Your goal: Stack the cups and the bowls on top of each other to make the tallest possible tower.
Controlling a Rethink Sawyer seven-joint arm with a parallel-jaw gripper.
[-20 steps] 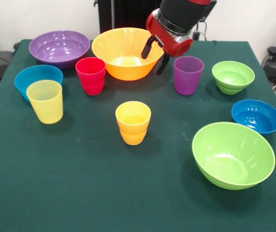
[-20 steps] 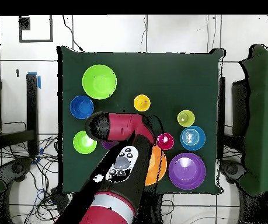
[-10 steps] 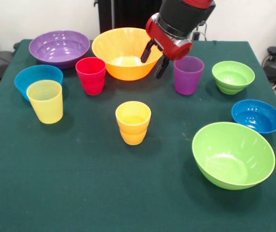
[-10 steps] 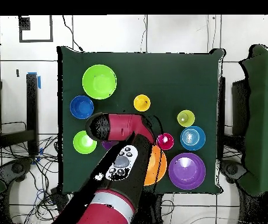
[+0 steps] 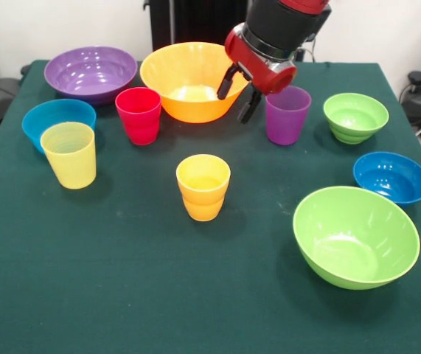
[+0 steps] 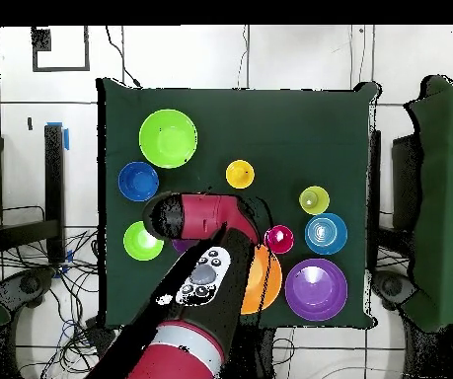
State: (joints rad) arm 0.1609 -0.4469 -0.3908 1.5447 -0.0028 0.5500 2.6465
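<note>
Ten empty cups [image 5: 203, 186] and bowls [image 5: 355, 235], unstacked; end effector [image 5: 239, 92] fingers apart, holding nothing.

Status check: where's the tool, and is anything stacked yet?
Tool open, empty, between orange bowl and purple cup. Nothing stacked. Path clear.

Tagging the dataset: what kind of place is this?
Likely a robotics lab: green-clothed table laid with plastic bowls and cups, loose cables on a tiled floor, Sawyer gripper open above.
</note>
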